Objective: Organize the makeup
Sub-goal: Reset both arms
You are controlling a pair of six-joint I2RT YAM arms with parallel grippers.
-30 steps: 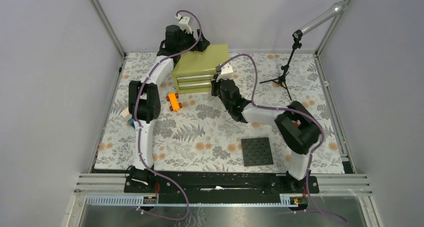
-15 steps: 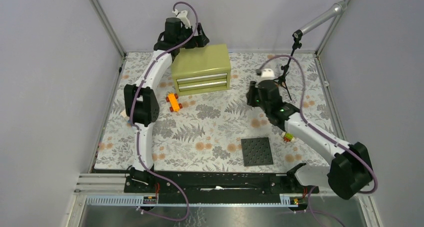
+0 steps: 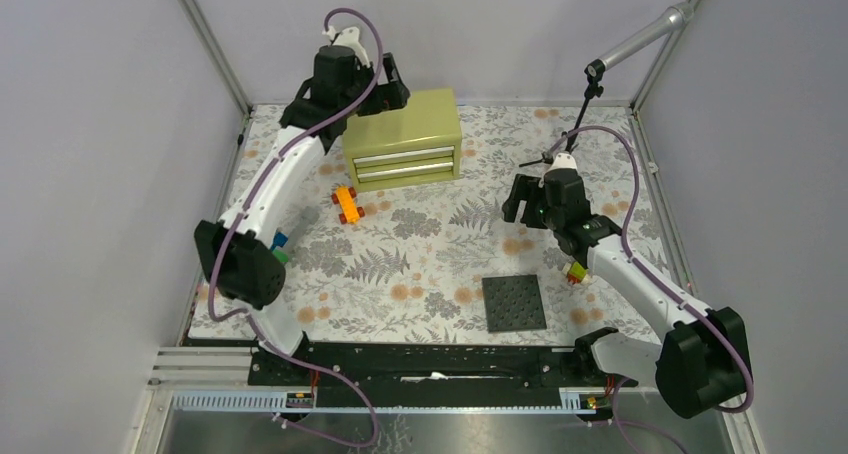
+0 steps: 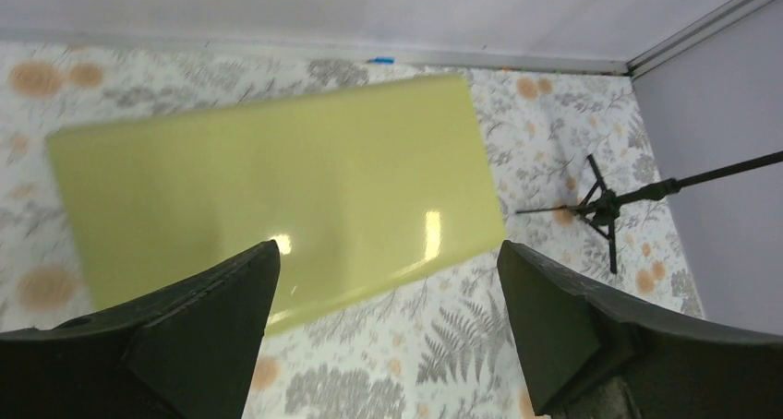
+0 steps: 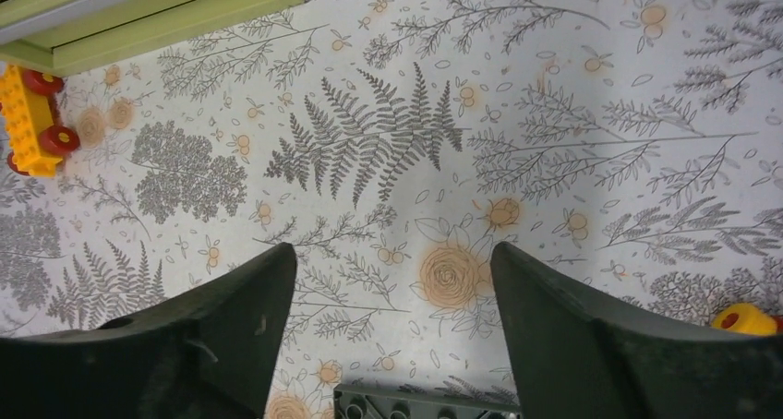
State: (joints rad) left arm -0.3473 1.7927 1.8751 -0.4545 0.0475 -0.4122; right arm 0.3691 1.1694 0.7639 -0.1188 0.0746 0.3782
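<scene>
Olive chest (image 3: pixel 402 134) at upper centre has both drawers shut; no makeup shows, so sorting looks finished. Left gripper (image 4: pixel 388 271) and right gripper (image 5: pixel 392 271) gape empty.

No writing, label, brand, number or sign can be read in any view. The green drawer chest (image 3: pixel 402 124), at about 12 o'clock on the table, shows plain faces, and the tablecloth (image 3: pixel 420 264) carries only a fern-and-flower print.
</scene>
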